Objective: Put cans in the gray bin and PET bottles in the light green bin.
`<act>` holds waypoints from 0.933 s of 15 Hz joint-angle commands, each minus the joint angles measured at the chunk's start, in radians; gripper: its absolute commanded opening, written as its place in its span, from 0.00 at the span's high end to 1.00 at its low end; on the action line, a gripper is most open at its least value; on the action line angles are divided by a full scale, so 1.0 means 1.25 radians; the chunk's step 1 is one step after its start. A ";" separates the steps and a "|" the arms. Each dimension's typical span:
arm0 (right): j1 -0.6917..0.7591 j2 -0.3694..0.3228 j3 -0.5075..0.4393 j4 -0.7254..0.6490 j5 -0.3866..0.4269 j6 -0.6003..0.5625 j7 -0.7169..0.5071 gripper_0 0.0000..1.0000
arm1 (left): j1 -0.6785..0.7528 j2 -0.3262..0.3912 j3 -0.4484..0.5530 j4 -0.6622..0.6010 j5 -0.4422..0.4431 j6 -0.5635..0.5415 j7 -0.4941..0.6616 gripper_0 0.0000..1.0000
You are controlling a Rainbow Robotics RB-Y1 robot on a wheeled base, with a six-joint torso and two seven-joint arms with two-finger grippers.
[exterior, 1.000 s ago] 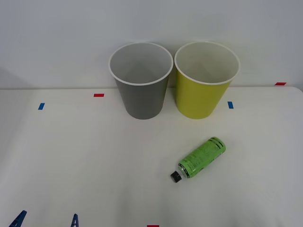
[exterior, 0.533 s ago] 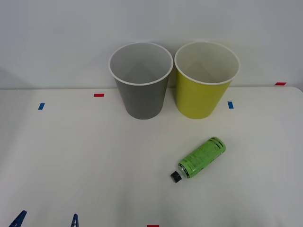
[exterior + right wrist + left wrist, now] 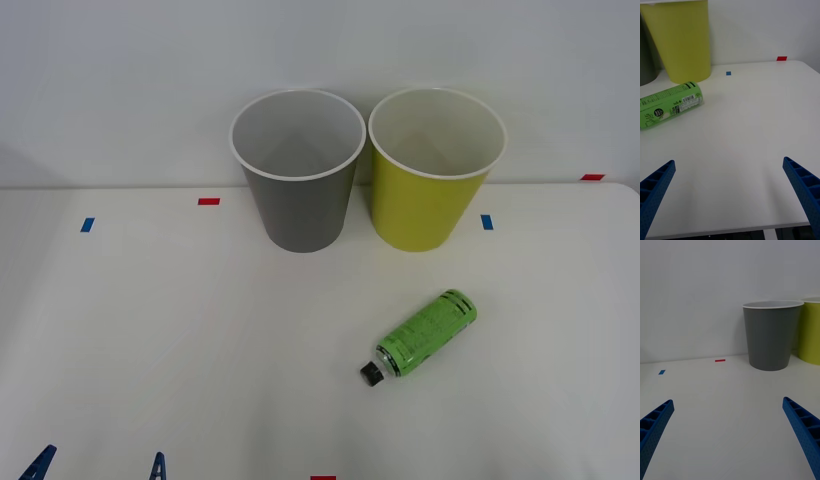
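Note:
The gray bin [image 3: 300, 215] and the light green bin [image 3: 425, 205] stand upright side by side at the back of the white table. A PET bottle [image 3: 428, 332] with a green label lies on its side in front of the light green bin, its black cap toward me. Cans are out of view. My left gripper [image 3: 97, 470] hangs open at the front left, far from the gray bin [image 3: 770, 339]. My right gripper [image 3: 728, 161] is open over bare table, with the bottle [image 3: 672, 105] ahead and off to one side, near the light green bin [image 3: 685, 45].
Small red tape marks [image 3: 208, 201] and blue tape marks [image 3: 486, 221] lie on the table [image 3: 200, 320]. A white wall rises right behind the bins. The table's rounded far right corner [image 3: 805, 65] lies past the right gripper.

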 commanded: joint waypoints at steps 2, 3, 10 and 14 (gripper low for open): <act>0.000 0.000 0.000 0.000 0.000 0.000 0.000 0.00 | 0.000 0.000 0.000 0.000 0.000 0.000 0.000 0.00; 0.000 0.000 0.000 0.000 0.000 0.000 0.000 0.00 | 0.000 0.000 0.000 0.000 0.000 0.000 0.000 0.00; 0.000 0.000 0.000 0.000 0.000 0.000 0.000 0.00 | 0.000 0.000 0.000 0.000 0.000 0.000 0.000 0.00; 0.000 0.000 0.000 0.000 0.000 0.000 0.000 0.00 | 0.000 0.000 0.000 0.000 0.000 0.000 0.000 0.00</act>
